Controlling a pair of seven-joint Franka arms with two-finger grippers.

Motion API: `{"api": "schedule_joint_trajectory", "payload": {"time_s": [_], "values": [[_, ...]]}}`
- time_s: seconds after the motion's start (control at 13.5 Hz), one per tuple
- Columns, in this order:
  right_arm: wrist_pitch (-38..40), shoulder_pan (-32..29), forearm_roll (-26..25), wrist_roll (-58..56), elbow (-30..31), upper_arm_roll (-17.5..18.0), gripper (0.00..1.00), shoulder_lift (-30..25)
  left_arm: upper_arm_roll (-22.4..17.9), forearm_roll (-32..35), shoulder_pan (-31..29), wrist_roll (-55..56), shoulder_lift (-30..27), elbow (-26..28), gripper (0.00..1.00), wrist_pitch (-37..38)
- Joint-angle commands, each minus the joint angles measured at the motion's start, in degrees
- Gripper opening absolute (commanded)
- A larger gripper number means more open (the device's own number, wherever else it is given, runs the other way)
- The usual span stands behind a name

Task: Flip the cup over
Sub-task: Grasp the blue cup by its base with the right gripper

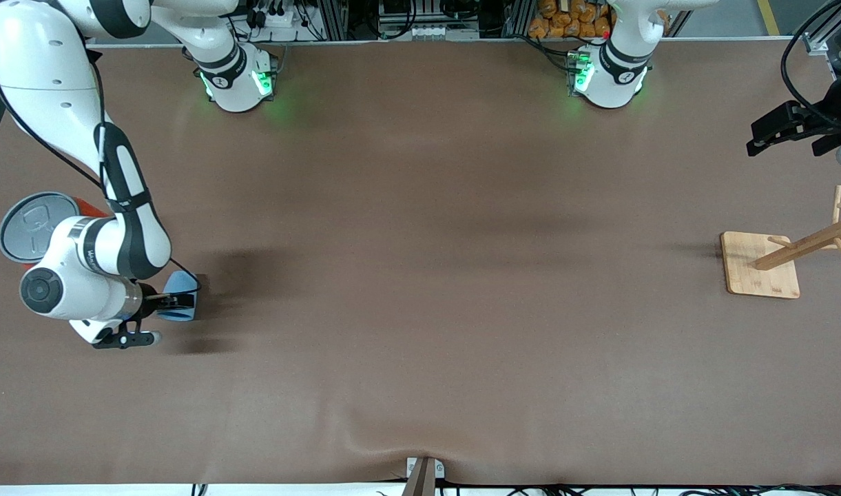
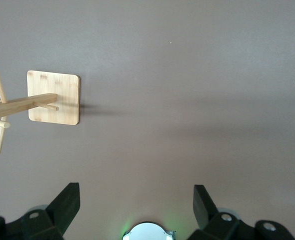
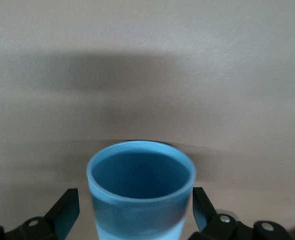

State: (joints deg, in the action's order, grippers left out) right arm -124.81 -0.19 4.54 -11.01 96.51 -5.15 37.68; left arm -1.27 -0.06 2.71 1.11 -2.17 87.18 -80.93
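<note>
The light-blue cup (image 1: 183,295) sits on the brown table near the right arm's end. In the right wrist view the cup (image 3: 140,197) shows its open mouth and stands between the two black fingers, with a small gap on each side. My right gripper (image 1: 179,301) (image 3: 136,202) is open around the cup and does not touch it. Whether the cup stands upright or lies on its side I cannot tell. My left gripper (image 1: 756,142) (image 2: 136,200) waits open and empty over the left arm's end of the table.
A large orange can with a grey lid (image 1: 33,226) stands close to the right arm's wrist, farther from the front camera than the cup. A wooden peg rack on a square base (image 1: 761,265) (image 2: 54,97) stands below the left gripper.
</note>
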Motion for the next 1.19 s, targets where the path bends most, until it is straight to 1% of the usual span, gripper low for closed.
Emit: {"api": "schedule_joint_trajectory", "payload": {"time_s": [0.0,0.3,0.37,0.45,0.52,0.59,0.74,1.04,1.11], "values": [[-0.1,0.3,1.5,-1.2,2.4,0.1,1.00,-0.7,0.3,-0.8,-0.4,-0.7,0.2,-0.4,1.00,0.0],[0.1,0.3,1.4,-1.4,3.9,0.1,1.00,-0.8,0.3,-0.8,-0.4,-0.7,0.2,-0.4,1.00,0.0],[0.0,0.4,1.4,-2.3,3.9,0.1,0.89,-0.8,0.3,-0.8,-0.4,-0.8,0.2,-0.4,1.00,-0.1],[0.0,0.4,1.4,-4.4,3.8,0.1,0.62,-1.1,0.3,-0.8,-0.4,-0.8,0.2,-0.5,1.00,0.0],[-0.1,0.3,1.4,-7.9,3.5,0.1,0.50,-1.4,0.3,-0.8,-0.4,-0.7,0.2,-0.5,1.00,0.0],[-0.2,0.4,1.4,-12.1,3.0,0.1,0.44,-1.6,0.3,-0.8,-0.4,-0.7,0.2,-0.5,1.00,0.0],[0.1,1.1,1.3,-20.5,1.1,0.1,0.43,-2.4,0.3,-0.8,-0.4,-0.8,0.2,-0.5,1.00,0.0],[0.4,6.6,0.8,-39.9,0.3,0.1,0.43,-5.6,0.3,-0.8,-0.5,-0.8,0.2,-0.5,1.00,0.0],[0.4,8.8,0.8,-44.3,-0.3,0.1,0.43,-6.3,0.3,-0.8,-0.6,-0.8,0.2,-0.5,1.00,0.0]]}}
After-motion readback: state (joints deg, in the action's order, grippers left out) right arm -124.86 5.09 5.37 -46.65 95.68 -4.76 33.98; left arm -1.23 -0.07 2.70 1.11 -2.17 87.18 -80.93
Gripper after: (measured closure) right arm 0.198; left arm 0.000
